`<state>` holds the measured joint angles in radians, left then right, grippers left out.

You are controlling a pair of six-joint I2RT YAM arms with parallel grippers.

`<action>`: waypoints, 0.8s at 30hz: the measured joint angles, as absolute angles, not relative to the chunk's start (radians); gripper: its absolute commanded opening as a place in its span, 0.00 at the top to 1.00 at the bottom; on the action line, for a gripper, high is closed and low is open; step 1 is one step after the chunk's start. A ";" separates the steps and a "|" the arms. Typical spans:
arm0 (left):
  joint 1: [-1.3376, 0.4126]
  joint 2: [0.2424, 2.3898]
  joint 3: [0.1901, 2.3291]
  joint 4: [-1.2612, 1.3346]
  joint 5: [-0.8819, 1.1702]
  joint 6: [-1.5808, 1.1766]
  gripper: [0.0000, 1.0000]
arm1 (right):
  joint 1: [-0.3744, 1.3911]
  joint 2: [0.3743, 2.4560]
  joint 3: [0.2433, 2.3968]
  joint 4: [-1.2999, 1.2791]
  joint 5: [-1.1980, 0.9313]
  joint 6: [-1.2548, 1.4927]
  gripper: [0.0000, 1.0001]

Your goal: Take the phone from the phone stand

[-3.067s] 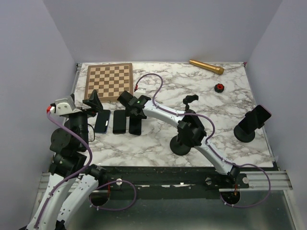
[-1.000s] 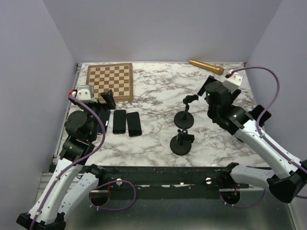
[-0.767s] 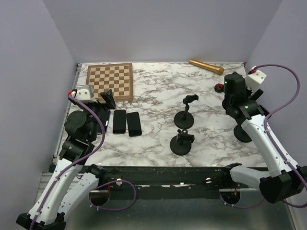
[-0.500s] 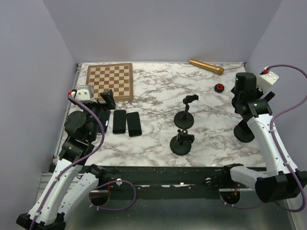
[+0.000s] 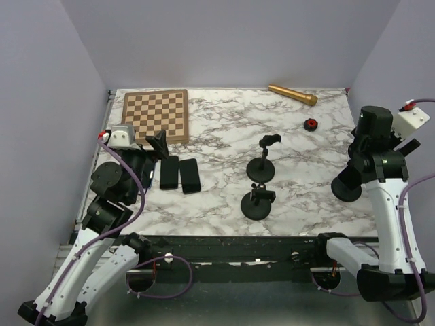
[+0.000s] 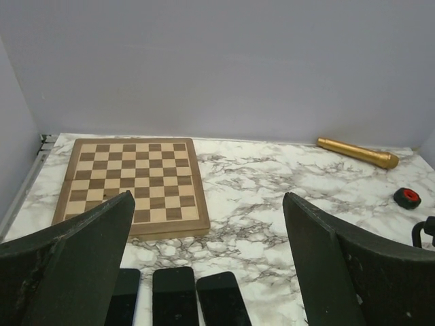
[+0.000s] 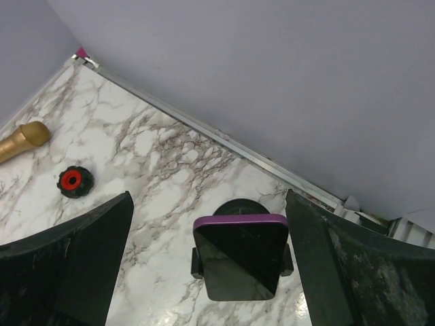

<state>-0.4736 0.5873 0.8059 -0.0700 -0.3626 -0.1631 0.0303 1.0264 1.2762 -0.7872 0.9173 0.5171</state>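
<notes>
A phone (image 7: 241, 261) with a dark screen and a purple edge is clamped upright in the black phone stand (image 7: 239, 206) near the table's right edge. My right gripper (image 7: 207, 198) hovers above it, open, one finger on each side of the phone and touching nothing. In the top view my right arm (image 5: 376, 146) hides the phone, and only the stand's round base (image 5: 343, 189) shows. My left gripper (image 6: 207, 197) is open and empty over the left side of the table, with its fingers (image 5: 160, 143) by the chessboard.
Three dark phones (image 6: 175, 293) lie flat in a row below the chessboard (image 6: 132, 178). Two empty stands (image 5: 261, 167) (image 5: 257, 203) occupy mid-table. A gold cylinder (image 5: 292, 94) lies at the back, a red knob (image 7: 71, 181) near it. Walls close in on the right.
My right arm has swung from mid-table out to the right and now hangs over the stand with the phone. The left arm has shifted only slightly. Both grippers stay open.
</notes>
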 measured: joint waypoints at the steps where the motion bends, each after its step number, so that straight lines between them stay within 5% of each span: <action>1: -0.483 0.586 0.806 -0.070 -0.363 -0.162 0.02 | 0.017 1.020 1.276 -0.793 0.910 0.511 0.00; 24: -0.640 0.583 0.806 -0.068 -0.389 -0.117 0.02 | -0.089 0.967 1.124 -0.869 0.748 0.486 0.00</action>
<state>-0.6399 0.5827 0.8059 -0.0685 -0.3885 -0.1165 -0.0895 0.9672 1.1236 -0.8688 0.7483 0.4858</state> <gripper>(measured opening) 0.982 0.997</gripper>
